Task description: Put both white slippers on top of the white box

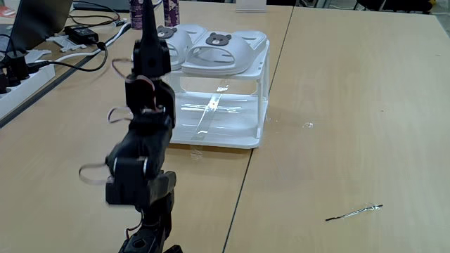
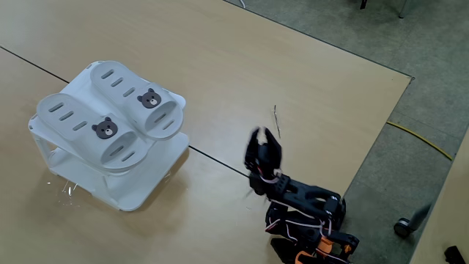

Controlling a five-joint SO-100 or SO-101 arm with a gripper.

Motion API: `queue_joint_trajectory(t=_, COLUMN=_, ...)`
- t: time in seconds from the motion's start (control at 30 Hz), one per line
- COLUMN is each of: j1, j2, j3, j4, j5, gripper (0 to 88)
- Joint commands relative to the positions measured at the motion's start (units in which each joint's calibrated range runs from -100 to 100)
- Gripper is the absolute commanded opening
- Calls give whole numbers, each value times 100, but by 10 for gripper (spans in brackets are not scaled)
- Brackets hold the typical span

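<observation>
The white slippers (image 2: 110, 121) look like soft, matt rubber with a smooth moulded skin, each carrying a brown bear badge of a slightly duller finish, and they lie on the white box (image 1: 256, 91), whose plastic is smooth and glossy, its lower shelf throwing back bright streaks of light. The tabletop (image 1: 351, 105) is pale wood-grain laminate, smooth with a low sheen. The arm (image 1: 144, 140) and its tool (image 2: 262, 143) are black matt plastic, while the floor (image 2: 410, 37) beyond the tabletop looks like rough grey carpet.
</observation>
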Motion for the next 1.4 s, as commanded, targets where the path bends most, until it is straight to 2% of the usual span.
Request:
queue_joint_trajectory(t=0.0, j1=-62, j2=-1617, j3=886, j4=-95, j5=42, gripper=7)
queue_joint_trajectory(t=0.2, j1=-70, j2=-3586, j3=1833, j4=-104, j5=42, gripper=7)
queue_joint_trajectory(t=0.43, j1=-62, j2=-3577, j3=1833, j4=-1545, j5=42, gripper=7)
queue_joint_trajectory(t=1.37, j1=-29, j2=-3569, j3=1833, j4=-1545, j5=42, gripper=7)
